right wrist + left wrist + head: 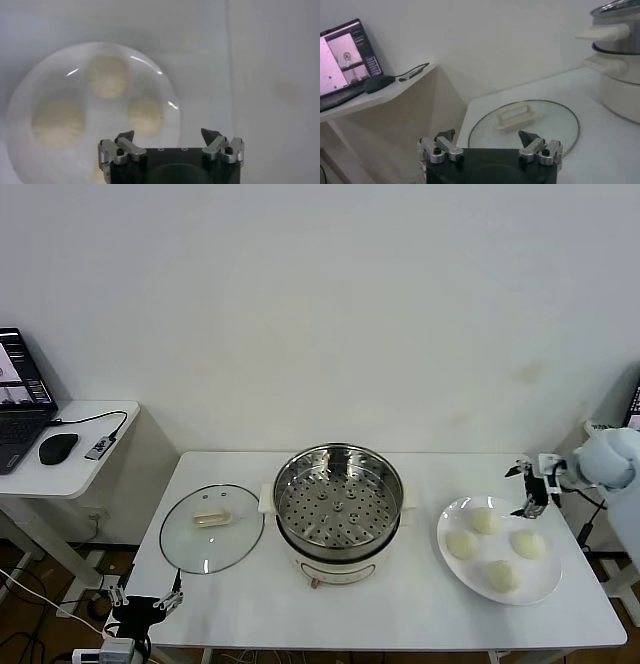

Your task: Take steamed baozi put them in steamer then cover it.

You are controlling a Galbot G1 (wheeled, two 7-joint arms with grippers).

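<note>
Several cream-white steamed baozi (485,521) lie on a white plate (448,520) at the table's right. The steel steamer (338,509) stands uncovered at the centre, its perforated tray bare. Left of it, the glass cover (212,527) lies flat on the table. My right gripper (526,488) hovers open just above the plate's far right edge, and its wrist view shows three baozi (106,75) under the open, empty right gripper (168,135). My left gripper (148,595) hovers open near the table's front left corner. In its wrist view the left gripper (487,137) faces the cover (525,122).
A small side table (70,474) at the left carries a laptop (20,399), a mouse (57,448) and a cable. The steamer's side handle (602,33) sticks out towards the cover. A wall stands close behind the table.
</note>
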